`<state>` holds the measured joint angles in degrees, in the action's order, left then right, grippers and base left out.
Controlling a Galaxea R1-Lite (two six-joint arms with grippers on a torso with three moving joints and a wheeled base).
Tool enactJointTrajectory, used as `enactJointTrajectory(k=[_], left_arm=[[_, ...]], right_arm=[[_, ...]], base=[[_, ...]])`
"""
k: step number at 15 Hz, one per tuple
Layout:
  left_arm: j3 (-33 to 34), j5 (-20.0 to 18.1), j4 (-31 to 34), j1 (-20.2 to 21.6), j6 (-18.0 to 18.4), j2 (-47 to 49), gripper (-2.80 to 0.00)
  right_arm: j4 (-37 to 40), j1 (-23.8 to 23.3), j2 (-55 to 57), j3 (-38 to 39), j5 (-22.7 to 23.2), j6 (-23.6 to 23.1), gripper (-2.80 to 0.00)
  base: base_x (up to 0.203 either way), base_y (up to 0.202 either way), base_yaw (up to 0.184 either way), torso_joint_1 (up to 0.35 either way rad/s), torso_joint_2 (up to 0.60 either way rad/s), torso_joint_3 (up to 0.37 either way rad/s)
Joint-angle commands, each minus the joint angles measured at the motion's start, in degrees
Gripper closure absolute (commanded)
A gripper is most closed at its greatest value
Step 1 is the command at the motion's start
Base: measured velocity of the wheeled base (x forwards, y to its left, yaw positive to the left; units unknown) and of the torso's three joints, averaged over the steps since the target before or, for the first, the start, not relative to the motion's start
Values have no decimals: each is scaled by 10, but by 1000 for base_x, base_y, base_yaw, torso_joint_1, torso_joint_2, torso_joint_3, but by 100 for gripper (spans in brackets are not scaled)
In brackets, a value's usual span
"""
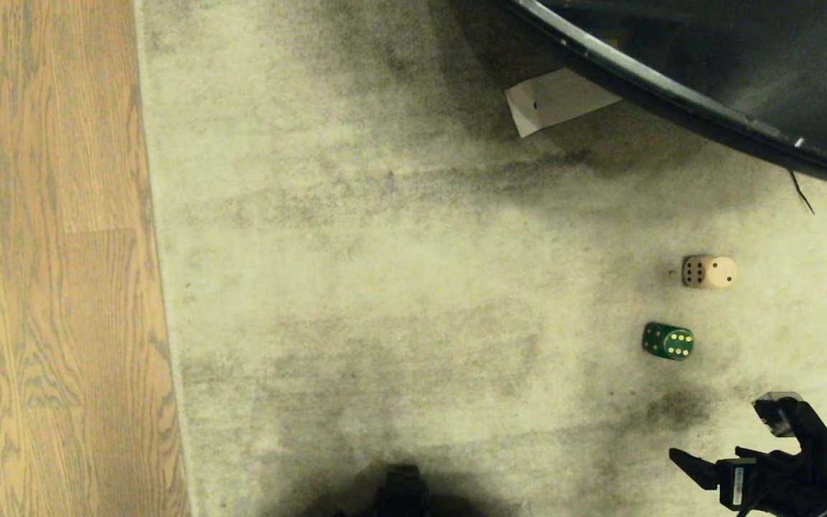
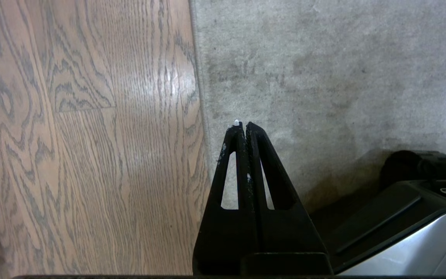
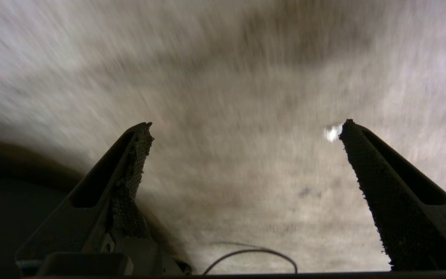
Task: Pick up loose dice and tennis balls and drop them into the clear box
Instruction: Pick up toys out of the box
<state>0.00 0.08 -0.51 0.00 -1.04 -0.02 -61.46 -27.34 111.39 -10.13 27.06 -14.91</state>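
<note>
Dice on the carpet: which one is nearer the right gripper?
The dark green die; the cream die lies farther beyond it from the open right gripper.

We see two dice lying loose on the pale, dark-smudged carpet [image 1: 399, 287], both toward our right side. The cream die [image 1: 708, 271] has rounded corners and dark pips, with a six-pip face and a two-pip face visible. Near it, closer to us and slightly to the left, sits the dark green die [image 1: 667, 341] with yellow pips. The two are apart, not touching, each resting flat on one face.
</note>
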Motion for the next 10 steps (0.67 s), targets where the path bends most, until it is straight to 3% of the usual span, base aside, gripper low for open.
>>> enactJointTrajectory(k=[1,6,10], left_arm=[[2,0,-1,0,0,0,0],[2,0,-1,0,0,0,0],[2,0,-1,0,0,0,0]], right_arm=[[-4,-1,1,-12,2,-1,-280],[-4,0,1,-45,-2,-1,-280],[-28,12,5,-48,-2,44,-280]], base=[[-87,0,3,-5,1,2],[0,0,0,0,0,0],[0,0,0,0,0,0]])
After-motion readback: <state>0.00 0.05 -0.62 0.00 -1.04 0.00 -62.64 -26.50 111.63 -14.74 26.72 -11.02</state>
